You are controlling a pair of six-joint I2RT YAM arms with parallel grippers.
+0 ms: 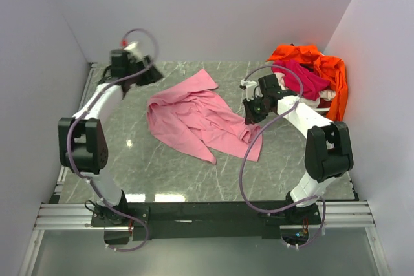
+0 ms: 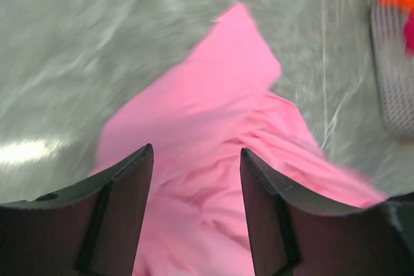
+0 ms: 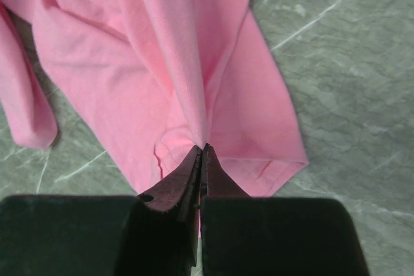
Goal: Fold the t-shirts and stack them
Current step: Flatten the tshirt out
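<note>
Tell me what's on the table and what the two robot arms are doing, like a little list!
pink t-shirt: lying crumpled and unfolded on the table
magenta t-shirt: heaped in the white basket
orange t-shirt: draped over the white basket
left gripper: jaws open, above the pink t-shirt
right gripper: jaws shut on a pinch of the pink t-shirt near its edge

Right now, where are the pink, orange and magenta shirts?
pink shirt (image 1: 194, 117), top external view, middle of the cloth.
orange shirt (image 1: 337, 82), top external view, right-hand drape.
magenta shirt (image 1: 304, 77), top external view, its middle.
</note>
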